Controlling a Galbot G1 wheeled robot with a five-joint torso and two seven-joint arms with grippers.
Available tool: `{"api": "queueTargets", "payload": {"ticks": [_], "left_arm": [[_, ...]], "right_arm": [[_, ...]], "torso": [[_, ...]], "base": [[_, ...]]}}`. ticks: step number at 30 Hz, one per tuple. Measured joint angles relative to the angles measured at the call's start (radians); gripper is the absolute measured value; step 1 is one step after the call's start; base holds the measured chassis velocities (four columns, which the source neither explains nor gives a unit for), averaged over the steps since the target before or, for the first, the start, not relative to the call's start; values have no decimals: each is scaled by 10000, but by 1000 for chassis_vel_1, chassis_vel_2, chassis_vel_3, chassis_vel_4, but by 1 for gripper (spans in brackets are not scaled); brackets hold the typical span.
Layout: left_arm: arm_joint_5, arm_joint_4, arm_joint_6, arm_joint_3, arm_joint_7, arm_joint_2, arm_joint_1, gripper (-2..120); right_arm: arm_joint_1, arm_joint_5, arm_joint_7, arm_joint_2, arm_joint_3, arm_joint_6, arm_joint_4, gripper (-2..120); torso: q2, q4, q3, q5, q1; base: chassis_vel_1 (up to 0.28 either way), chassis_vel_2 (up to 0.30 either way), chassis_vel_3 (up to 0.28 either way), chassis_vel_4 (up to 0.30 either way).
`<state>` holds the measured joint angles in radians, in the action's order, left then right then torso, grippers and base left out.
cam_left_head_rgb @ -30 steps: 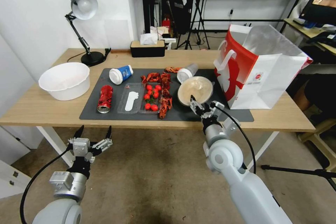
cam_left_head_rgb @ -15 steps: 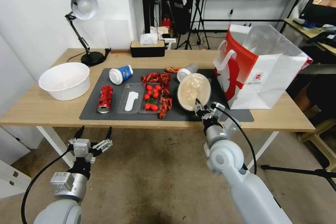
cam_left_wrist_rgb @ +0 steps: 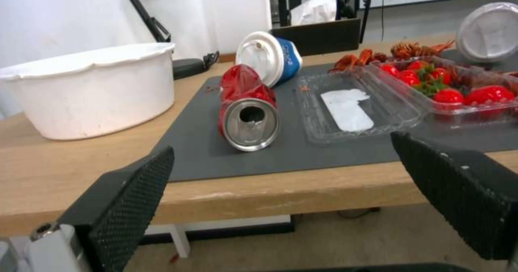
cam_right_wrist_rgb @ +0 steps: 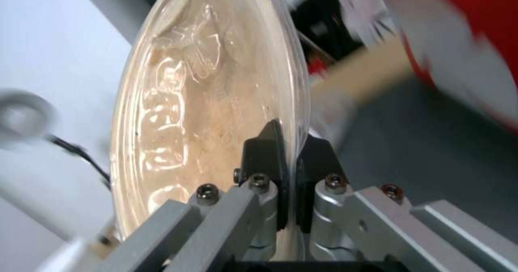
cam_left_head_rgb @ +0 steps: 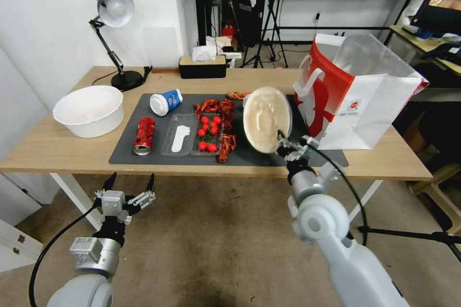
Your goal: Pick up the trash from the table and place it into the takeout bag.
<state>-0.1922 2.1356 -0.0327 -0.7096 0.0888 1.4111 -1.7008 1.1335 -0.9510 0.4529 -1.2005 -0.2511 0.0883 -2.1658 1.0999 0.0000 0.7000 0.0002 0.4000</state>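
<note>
Fingers of my right gripper (cam_left_head_rgb: pixel 283 144) are pinched shut on the rim of the lidded bowl (cam_left_head_rgb: pixel 267 119), one pad (cam_right_wrist_rgb: pixel 265 150) against the clear lid and the other behind the edge. I hold the bowl off the table (cam_left_head_rgb: pixel 62 146), tipped nearly on edge, its lid facing me, just left of the takeout bag (cam_left_head_rgb: pixel 365 100). To do this well, I judge I should keep the pinch firm, since I have only a thin lip of rim, carry the bowl up over the bag's open mouth, and turn it so it slips in edgewise without catching the loop handles (cam_left_head_rgb: pixel 307 81).

Through the lid I see beige residue smeared inside the bowl; whether anything loose is in there I cannot tell. I cannot see the bottom of the bag. The clear tray (cam_left_head_rgb: pixel 192 135) holds red tomatoes, and the big white bowl (cam_left_head_rgb: pixel 89 110) looks empty.

My left gripper (cam_left_head_rgb: pixel 126 191) hangs just in front of the table's front edge, fingers spread wide, facing the red can (cam_left_wrist_rgb: pixel 247 106) and the blue-and-white cup (cam_left_wrist_rgb: pixel 268 56) lying on the grey mat (cam_left_head_rgb: pixel 125 151).
</note>
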Motion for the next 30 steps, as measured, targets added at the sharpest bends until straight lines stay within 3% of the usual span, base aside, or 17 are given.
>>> {"api": "queueTargets", "payload": {"ticks": [11, 15, 19, 30], "left_arm": [[97, 76, -32, 6, 8, 96, -85, 100], [180, 87, -58, 27, 15, 167, -114, 100], [251, 87, -61, 89, 26, 224, -110, 100], [312, 94, -80, 136, 47, 288, -116, 100]], "right_arm": [[-1708, -256, -290, 1615, -1518, -133, -725, 0], [-2542, -24, 443, 2697, -2769, 982, -477, 0], [-2853, 404, 734, 3299, -3228, 1505, -10, 0], [-3793, 1243, 1414, 3953, -2662, 2481, 1815, 0]], "torso": [[0, 1, 0, 0, 0], [0, 1, 1, 0, 0], [0, -2, 1, 2, 0], [1, 2, 1, -1, 1]], "base": [[0, 0, 0, 0], [0, 0, 0, 0], [0, 0, 0, 0], [0, 0, 0, 0]]}}
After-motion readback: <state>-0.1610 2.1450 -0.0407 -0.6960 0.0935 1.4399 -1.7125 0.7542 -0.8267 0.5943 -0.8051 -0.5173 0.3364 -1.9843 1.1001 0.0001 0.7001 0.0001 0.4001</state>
